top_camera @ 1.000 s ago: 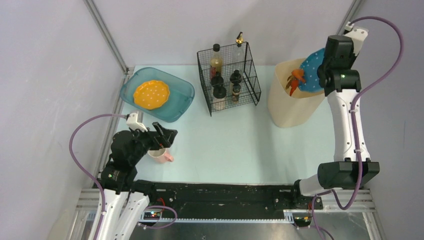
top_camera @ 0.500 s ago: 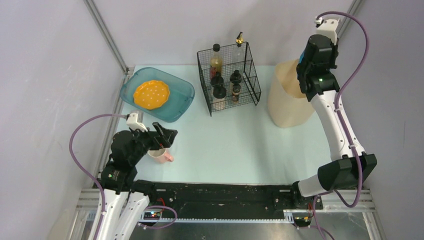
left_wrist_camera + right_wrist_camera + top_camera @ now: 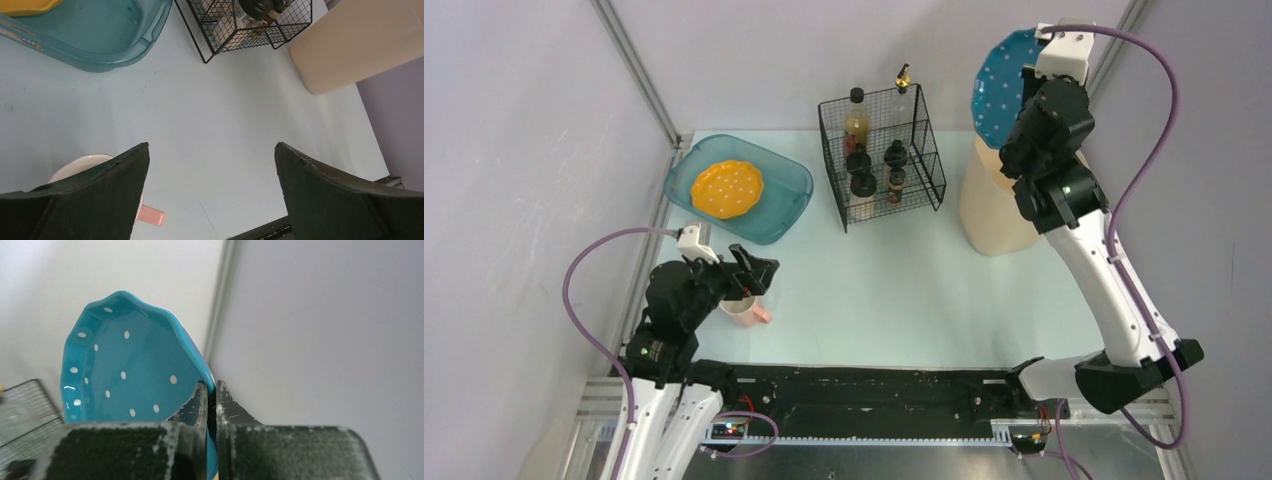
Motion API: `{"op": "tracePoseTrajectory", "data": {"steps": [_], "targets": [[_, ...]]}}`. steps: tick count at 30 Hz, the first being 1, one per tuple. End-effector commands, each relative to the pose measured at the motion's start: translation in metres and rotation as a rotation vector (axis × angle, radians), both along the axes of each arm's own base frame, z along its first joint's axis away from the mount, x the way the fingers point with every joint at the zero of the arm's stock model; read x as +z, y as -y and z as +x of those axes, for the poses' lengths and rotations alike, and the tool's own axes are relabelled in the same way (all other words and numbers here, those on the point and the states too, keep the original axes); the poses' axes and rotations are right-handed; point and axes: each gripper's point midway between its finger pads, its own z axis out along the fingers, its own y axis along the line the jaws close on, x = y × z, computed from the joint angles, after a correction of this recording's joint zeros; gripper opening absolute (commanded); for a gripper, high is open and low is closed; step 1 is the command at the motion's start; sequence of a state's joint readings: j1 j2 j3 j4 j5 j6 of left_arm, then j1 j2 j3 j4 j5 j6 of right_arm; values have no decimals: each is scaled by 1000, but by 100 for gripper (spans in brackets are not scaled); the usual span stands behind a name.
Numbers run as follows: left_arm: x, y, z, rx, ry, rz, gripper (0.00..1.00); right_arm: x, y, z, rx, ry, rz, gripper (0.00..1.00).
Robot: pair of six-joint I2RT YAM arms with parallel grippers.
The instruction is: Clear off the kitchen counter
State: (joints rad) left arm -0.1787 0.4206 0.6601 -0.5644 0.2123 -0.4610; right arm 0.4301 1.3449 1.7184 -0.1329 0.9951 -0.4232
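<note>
Right gripper [image 3: 210, 390] – jaws pinched together on the rim of the blue plate [image 3: 125, 370], only a thin edge in the grip. The plate is held high and on edge, above the bin [image 3: 994, 215] at the back right of the counter [image 3: 904, 280].

Left gripper [image 3: 211, 146] – jaws wide apart, holding nothing, poised just over the mug [image 3: 746, 311] at the near left.

The counter spans from the black front rail to the back wall. It carries the mug, the tub [image 3: 804, 190] with a yellow plate [image 3: 727, 188] in it, the basket [image 3: 881, 160] of bottles and the bin.

Step in hand, as I judge it: carry the blue plate over to the tub.

To do it well:
- travel slowly, since a rim pinch lets a plate swing or slip
- pass above or in front of the basket, because its bottle tops stand tall
- level the plate before lowering it
- set it on or beside the yellow plate, and release only once it rests
- keep the left arm out of the way over the mug until the right arm is clear
</note>
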Motion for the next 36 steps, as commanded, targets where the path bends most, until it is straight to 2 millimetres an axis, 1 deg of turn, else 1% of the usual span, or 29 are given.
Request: {"op": "tracePoseTrajectory", "data": {"steps": [1,3,6,7,8,9,10,11,12,13,15,16,19,20,22,24,25,26,29,33,36], "targets": [[1,2,1,-17,14,14,100,68,-21,-42,164,274,205,0],[1,2,2,-16,13,15,100,60,-50,-40,259,251,242,0],[2,3,1,-23,17,14,100,44,-83,-34,365,189,260,0],[3,3,0,-27,23,16,100,36,-98,-30,408,162,269,0],[5,4,-1,-36,31,12,100,30,-106,-27,426,143,270,0],[6,4,-2,-37,38,12,100,20,-119,-21,463,110,280,0],[9,3,-3,-33,53,11,100,14,-126,-18,483,89,285,0],[11,3,-4,-33,63,12,100,4,-139,-13,523,50,303,0],[15,3,-5,-34,80,9,100,-1,-148,-12,549,42,338,0],[16,3,-6,-39,89,8,100,-10,-160,-10,594,7,342,0],[21,6,-9,-60,114,1,100,-23,-180,-9,672,-31,381,0],[24,7,-11,-69,127,-4,100,-34,-188,-7,694,-55,406,0],[28,13,-13,-102,139,-16,100,-56,-215,-8,793,-122,467,0],[29,14,-12,-111,142,-20,100,-68,-226,-9,824,-154,499,0],[31,20,-13,-141,135,-28,100,-82,-238,-10,850,-191,539,0],[31,23,-14,-158,119,-44,100,-95,-255,-14,897,-229,570,0],[31,26,-14,-171,110,-52,100,-99,-260,-16,910,-238,578,0],[31,27,-14,-174,103,-63,100,-106,-270,-19,933,-256,598,0],[35,32,-16,-191,84,-98,100,-119,-292,-30,989,-296,631,0],[47,41,-21,-223,72,-164,100,-126,-314,-42,1040,-316,668,0],[52,43,-23,-219,56,-213,100,-125,-327,-49,1081,-315,693,0]]}}
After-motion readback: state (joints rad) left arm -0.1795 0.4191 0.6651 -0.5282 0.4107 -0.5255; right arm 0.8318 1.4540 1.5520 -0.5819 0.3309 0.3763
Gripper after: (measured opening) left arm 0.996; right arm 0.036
